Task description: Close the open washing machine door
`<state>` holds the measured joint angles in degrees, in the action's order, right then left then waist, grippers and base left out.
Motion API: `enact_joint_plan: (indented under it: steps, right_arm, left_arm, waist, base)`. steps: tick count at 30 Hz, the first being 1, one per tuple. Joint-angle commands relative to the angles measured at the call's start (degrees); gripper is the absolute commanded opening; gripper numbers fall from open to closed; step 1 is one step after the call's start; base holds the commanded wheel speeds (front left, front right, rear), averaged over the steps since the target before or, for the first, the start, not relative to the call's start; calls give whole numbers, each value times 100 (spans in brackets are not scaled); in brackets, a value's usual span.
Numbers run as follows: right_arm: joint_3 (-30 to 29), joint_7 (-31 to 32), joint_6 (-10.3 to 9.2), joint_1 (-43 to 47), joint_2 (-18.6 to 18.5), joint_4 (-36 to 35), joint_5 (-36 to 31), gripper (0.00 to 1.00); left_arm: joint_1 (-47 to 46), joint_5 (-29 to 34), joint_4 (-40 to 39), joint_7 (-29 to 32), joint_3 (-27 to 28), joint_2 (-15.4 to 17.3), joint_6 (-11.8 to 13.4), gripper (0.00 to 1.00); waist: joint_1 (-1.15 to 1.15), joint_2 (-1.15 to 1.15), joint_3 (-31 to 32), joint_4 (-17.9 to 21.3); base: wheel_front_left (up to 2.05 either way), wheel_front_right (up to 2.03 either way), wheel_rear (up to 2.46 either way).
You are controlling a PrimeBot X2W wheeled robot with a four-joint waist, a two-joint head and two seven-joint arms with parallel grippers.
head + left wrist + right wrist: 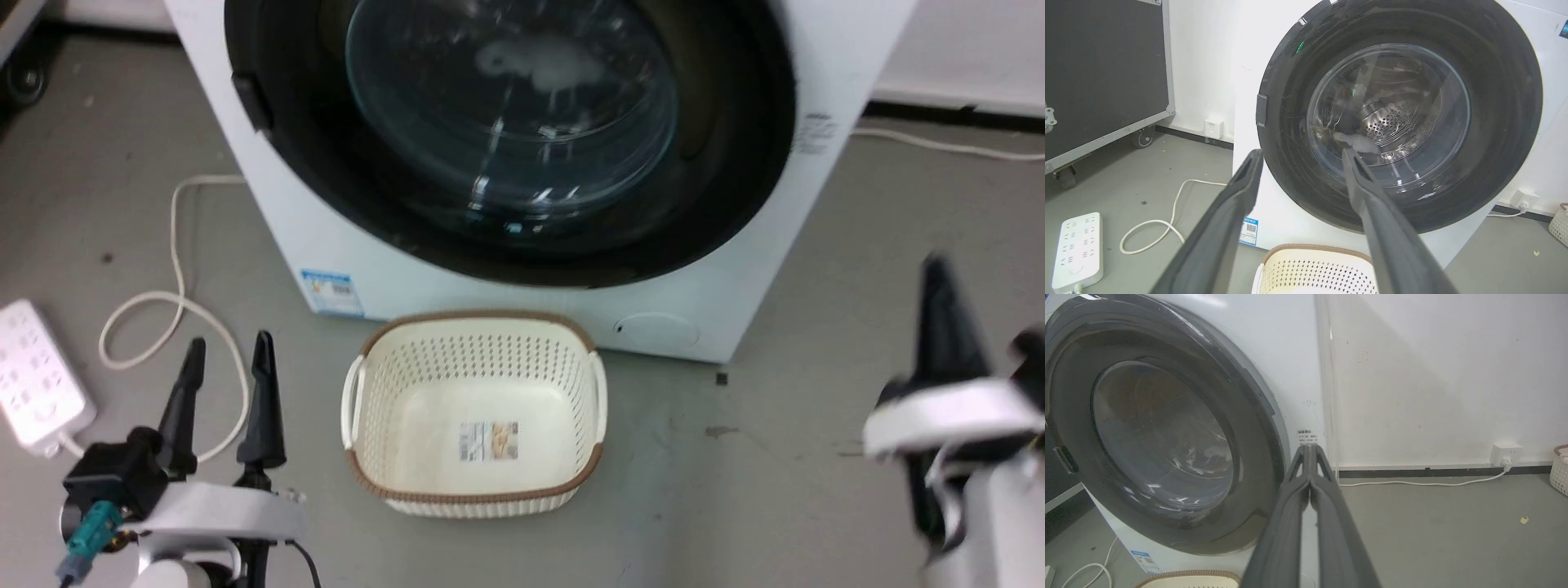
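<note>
The left gripper (227, 355) is positioned at the lower left of the head view with its two dark fingers spread apart and nothing between them; in the left wrist view the same gripper (1300, 153) points toward the washing machine door (1399, 115) without touching it. The right gripper (939, 278) appears blurred at the lower right of the head view; in the right wrist view its fingers (1309, 451) are pressed together at the tips, holding nothing, and point at the white front panel just beside the door's right edge. The washing machine door (510, 135) lies flush against the front of the white washing machine (735, 302), its wide glossy black rim surrounding the clear glass bowl, with the perforated steel drum (1392, 120) visible through the glass. The door's latch tab (251, 102) sits on the left rim. A cream laundry basket (478, 490) with a brown rim stands on the grey floor (775, 490) directly in front of the machine, between the two grippers. A white power strip (33, 376) and a looped white cable (175, 302) lie on the floor to the left of the machine.
</note>
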<state>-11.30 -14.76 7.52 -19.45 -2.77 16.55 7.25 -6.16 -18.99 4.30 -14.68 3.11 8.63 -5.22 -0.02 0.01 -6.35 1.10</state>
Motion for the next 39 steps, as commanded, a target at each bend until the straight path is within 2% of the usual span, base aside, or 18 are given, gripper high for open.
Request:
enact_joint_plan:
  steps: [1,7,14,15,16,17,39]
  right_arm:
    - [74,-24,-3,162,-10,-44,-5,0]
    - [535,-18,-3,908,-10,-122,-84,0]
    - [743,194,-3,1653,-10,-495,-6,0]
    - [756,227,-3,1696,-10,-528,-7,12]
    - [768,261,-3,1733,-10,-556,-6,40]
    - [782,290,-3,1762,-10,-583,-5,100]
    - [846,303,-3,1930,-10,-711,200,100]
  left_arm:
    - [82,43,15,-17,1,-6,18,100]
    - [234,94,45,101,-52,3,117,100]
    - [300,204,112,499,-267,83,163,100]
    - [297,229,111,541,-291,97,175,100]
    - [292,243,108,571,-306,104,190,100]
    - [288,258,109,601,-323,116,197,100]
    - [203,155,96,674,-416,159,268,100]
  waist:
    - [2,-1,156,134]
    - [2,-1,345,183]
    - [2,-1,546,187]
    - [2,-1,555,197]
    - [2,-1,562,206]
    - [2,-1,571,215]
    - [2,-1,626,262]
  base:
    - [0,0,0]
    - [0,0,0]
    - [0,0,0]
    - [0,0,0]
    - [0,0,0]
    - [0,0,0]
    - [0,0,0]
